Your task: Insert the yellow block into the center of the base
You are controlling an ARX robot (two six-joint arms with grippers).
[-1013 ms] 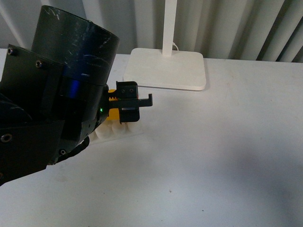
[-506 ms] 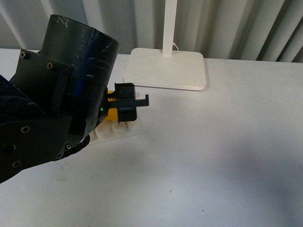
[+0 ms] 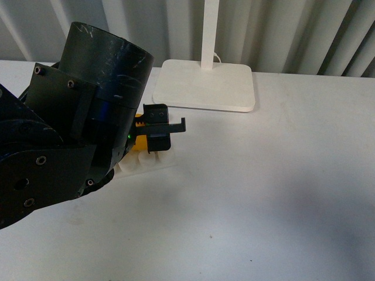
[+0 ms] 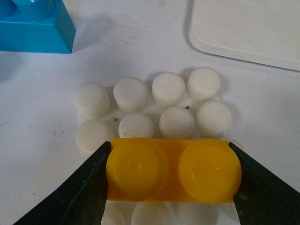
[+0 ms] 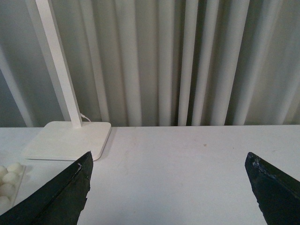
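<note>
The yellow block point(image 4: 173, 169), two round studs up, is clamped endwise by my left gripper point(image 4: 169, 154), which is shut on it. It lies over the white studded base point(image 4: 171, 89), with two rows of studs showing beyond it and more studs on its near side. I cannot tell whether it is pressed down. In the front view the left gripper point(image 3: 153, 133) hangs over the base point(image 3: 146, 165) with a bit of the yellow block point(image 3: 139, 142) showing. My right gripper point(image 5: 168, 161) is open above bare table, holding nothing.
A blue brick point(image 4: 35, 26) lies just beyond the base. The white lamp foot point(image 3: 206, 85) with its pole stands behind the base. My bulky left arm point(image 3: 64, 134) hides the table's left part. The base's edge point(image 5: 9, 180) shows in the right wrist view.
The left arm's body has shifted slightly to the right. Its gripper has stayed over the base with the yellow block in it.
</note>
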